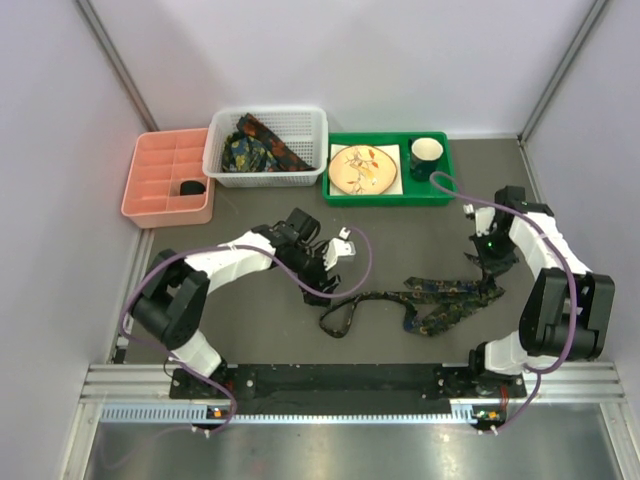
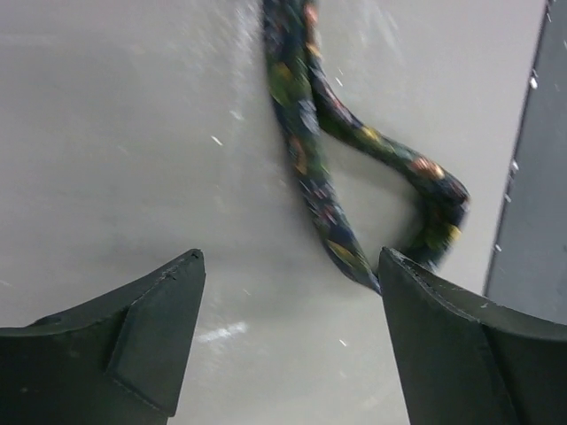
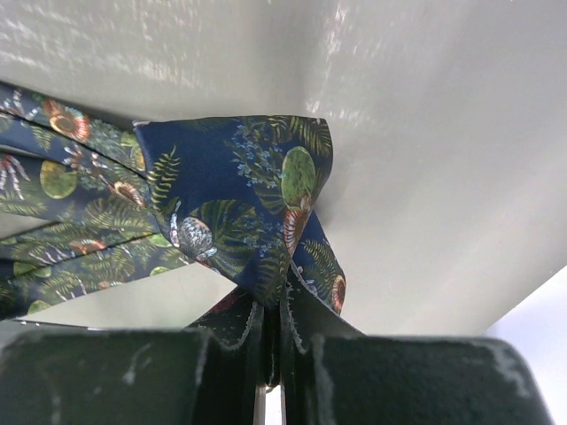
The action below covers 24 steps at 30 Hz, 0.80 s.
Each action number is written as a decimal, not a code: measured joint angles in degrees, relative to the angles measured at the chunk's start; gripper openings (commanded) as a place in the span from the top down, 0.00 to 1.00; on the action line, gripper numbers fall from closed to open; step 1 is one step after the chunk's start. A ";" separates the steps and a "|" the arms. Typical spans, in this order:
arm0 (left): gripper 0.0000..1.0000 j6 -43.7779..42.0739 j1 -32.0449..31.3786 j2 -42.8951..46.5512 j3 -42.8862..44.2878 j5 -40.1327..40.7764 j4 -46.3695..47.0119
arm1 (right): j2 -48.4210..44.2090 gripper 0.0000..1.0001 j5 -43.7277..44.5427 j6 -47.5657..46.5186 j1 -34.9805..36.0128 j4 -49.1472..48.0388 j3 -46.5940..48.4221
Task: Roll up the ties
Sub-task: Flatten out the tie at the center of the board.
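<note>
Right pincer (image 3: pixel 271 341) tight on tie (image 3: pixel 230 186), grey table (image 3: pixel 443 133)

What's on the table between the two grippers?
One tie, from its loop by the open left gripper to the part pinched in the right gripper; the top view shows it.

Left end effector (image 2: pixel 288 257), jaws spread wide — right end effector (image 3: pixel 273 323), jaws pinched tight on a tie (image 3: pixel 230 177)

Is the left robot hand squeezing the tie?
No, the left gripper is wide open, and the tie lies ahead of it, not clamped.
</note>
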<state>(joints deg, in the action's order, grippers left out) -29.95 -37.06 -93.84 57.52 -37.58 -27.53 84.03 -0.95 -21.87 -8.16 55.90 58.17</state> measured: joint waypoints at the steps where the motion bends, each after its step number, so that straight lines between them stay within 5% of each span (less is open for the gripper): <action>1: 0.18 -0.11 -0.15 0.39 -0.24 0.20 -1.16 | 0.00 1.00 -0.20 0.04 0.00 0.09 0.26; 5: 0.22 -1.75 -2.58 7.63 -3.98 2.27 -3.82 | 0.22 1.00 -0.17 0.02 -0.02 0.63 0.44; 11: 0.20 -4.61 -10.43 13.77 -6.01 8.02 -4.17 | 6.34 0.71 -2.01 0.04 -1.29 3.72 2.45; 14: 0.17 -2.86 -10.14 13.00 -6.01 12.96 -3.93 | 6.58 0.74 -5.11 -0.07 -1.92 5.79 5.33; 17: 0.19 -0.39 -9.73 12.26 -6.21 16.04 -3.15 | 7.37 1.00 -7.37 -0.09 -1.92 6.69 9.33; 24: 0.25 5.88 -9.88 4.39 -6.19 17.14 -2.08 | 13.51 1.00 -8.31 0.11 -1.92 6.45 10.10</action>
<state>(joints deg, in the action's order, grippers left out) -24.08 -46.94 -89.45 51.33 -20.45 -29.61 97.54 -9.26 -21.76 -10.09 62.35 68.27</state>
